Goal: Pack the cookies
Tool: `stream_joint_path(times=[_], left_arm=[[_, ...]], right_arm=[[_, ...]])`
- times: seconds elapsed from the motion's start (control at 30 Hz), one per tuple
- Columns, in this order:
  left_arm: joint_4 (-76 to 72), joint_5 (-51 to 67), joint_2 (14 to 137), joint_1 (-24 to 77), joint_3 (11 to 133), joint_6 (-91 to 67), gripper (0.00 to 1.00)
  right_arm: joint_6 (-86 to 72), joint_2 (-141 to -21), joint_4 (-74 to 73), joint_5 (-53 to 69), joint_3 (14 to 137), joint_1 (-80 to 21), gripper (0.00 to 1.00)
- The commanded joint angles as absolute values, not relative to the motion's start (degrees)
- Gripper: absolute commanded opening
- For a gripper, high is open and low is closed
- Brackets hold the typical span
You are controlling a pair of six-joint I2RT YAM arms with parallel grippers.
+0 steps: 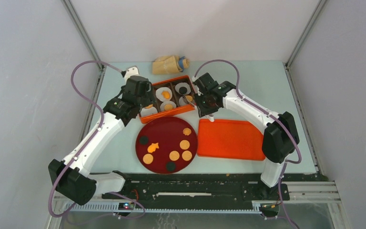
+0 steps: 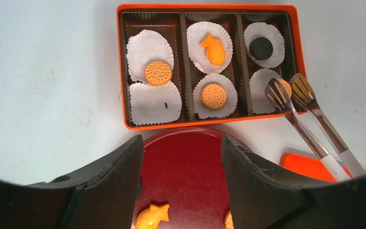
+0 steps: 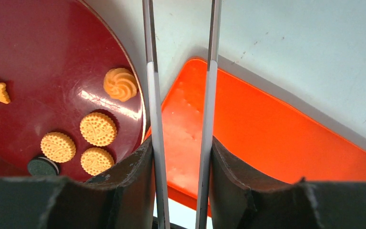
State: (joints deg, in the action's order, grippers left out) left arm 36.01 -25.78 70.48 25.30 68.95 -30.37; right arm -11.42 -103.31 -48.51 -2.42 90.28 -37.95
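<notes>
Black fingers (image 2: 109, 181) of the left gripper (image 2: 181, 143) fill the bottom of its wrist view. They are spread wide with nothing between them, hovering over the left end of the cookie box.

At twelve o'clock from the plate lies the cookie box (image 2: 209, 7), with three columns of two white paper liners each. Five cookies are in:
- a round tan cookie (image 2: 157, 73) in the left column, on the near edge of its far liner;
- a fish-shaped cookie (image 2: 213, 47) and another round one (image 2: 213, 96) in the middle column;
- a dark cookie (image 2: 261, 48) at the far right;
- a tan one (image 2: 284, 85) in the near-right liner.

That last cookie sits at the tips of the metal tongs (image 2: 303, 91), and whether it is pinched or already let go cannot be told. The right gripper (image 3: 179, 157) is clamped partway round the tongs' two arms.

Eight cookies (image 1: 174, 155) remain on the plate, and the orange lid (image 1: 231, 139) lies at three o'clock from it.

The step in hand looks like setting a cookie into the near-right liner. Only the near-left liner (image 2: 155, 105) lacks one. The next move probably calls for easing the tongs open, lifting them clear of the box wall, and swinging back towards six o'clock to pinch a flat cookie off the plate. The idle left arm above the box's left end would need to be avoided.
</notes>
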Motion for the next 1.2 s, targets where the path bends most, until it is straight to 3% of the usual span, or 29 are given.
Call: stream_joint_path(times=[0.0,0.13,0.27,0.63,0.97,1.17], left_arm=[[34.28,-25.9,69.8,24.87,72.06,-29.69,0.66],[34.28,-25.93,69.44,24.87,71.89,-29.84,0.66],[34.28,-24.83,69.76,24.87,71.99,-29.86,0.67],[34.02,-22.13,69.31,24.87,71.31,-29.49,0.68],[34.01,-22.65,67.09,24.92,71.44,-29.44,0.68],[35.36,-25.25,65.35,24.79,72.99,-29.74,0.68]], right_arm=[[-9.8,-102.33,-45.73,-0.87,90.2,-37.19,0.21],[-10.22,-102.92,-45.57,-0.6,90.46,-37.18,0.23],[-10.28,-102.7,-45.17,1.71,91.36,-37.83,0.42],[-10.84,-103.37,-44.83,1.13,92.47,-37.97,0.53],[-10.99,-98.3,-43.62,0.0,93.14,-39.3,0.52],[-10.93,-93.11,-45.4,-1.94,91.2,-45.12,0.52]])
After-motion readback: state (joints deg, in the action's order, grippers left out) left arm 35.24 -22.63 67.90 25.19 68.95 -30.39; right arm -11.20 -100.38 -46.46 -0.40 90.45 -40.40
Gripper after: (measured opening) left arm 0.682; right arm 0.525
